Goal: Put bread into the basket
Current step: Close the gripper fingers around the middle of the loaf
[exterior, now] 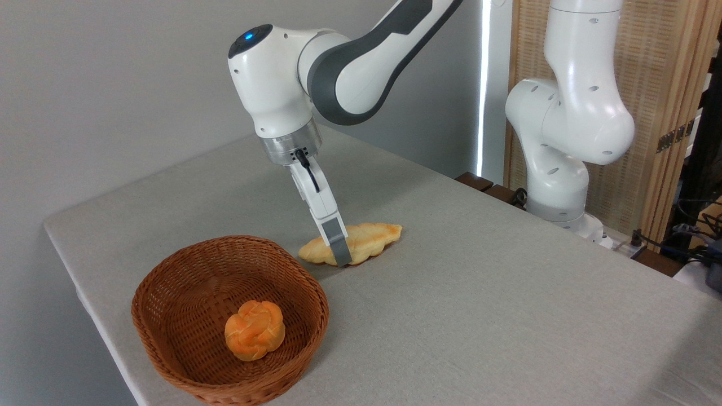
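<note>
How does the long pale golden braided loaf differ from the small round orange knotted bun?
The long pale golden braided loaf is flat and leaf-shaped; the small round orange knotted bun is compact and deeper orange. The loaf lies on the grey table, the bun inside the brown wicker basket. Both have a braided surface.

No text, label, brand or number can be read anywhere. The arm shows only a blue light.

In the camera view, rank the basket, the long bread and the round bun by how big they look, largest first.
1. basket, clearly the largest.
2. bread, long and flat.
3. bun, smallest in length, though it sits nearer the camera, which flatters it.
</note>
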